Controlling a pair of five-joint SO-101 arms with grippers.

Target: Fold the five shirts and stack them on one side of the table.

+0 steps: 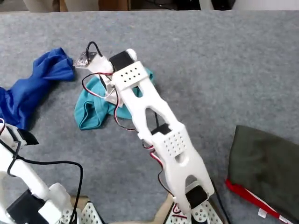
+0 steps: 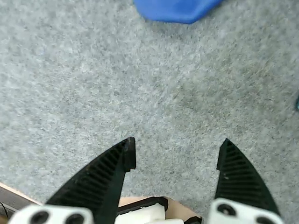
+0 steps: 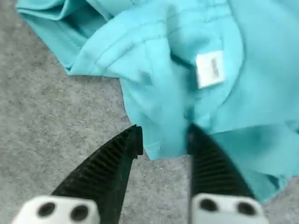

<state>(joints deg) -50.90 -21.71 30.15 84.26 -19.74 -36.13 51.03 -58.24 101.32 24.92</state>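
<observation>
Right wrist view: right jaws parted, straddling the hem of the teal shirt point(image 3: 159, 93), which lies crumpled mid-way across the bench point(image 1: 219, 60); not clamped yet. I'd bite deeper past the hem and catch one layer only before lifting to spread it. Left jaws gape over bare bench near the blue shirt point(image 2: 173, 9); the olive shirt point(image 1: 264, 163) lies flat on the right.

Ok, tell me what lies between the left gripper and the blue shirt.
Only bare grey table covering: the left wrist view shows it running unbroken from the open left gripper to the blue shirt.
</observation>
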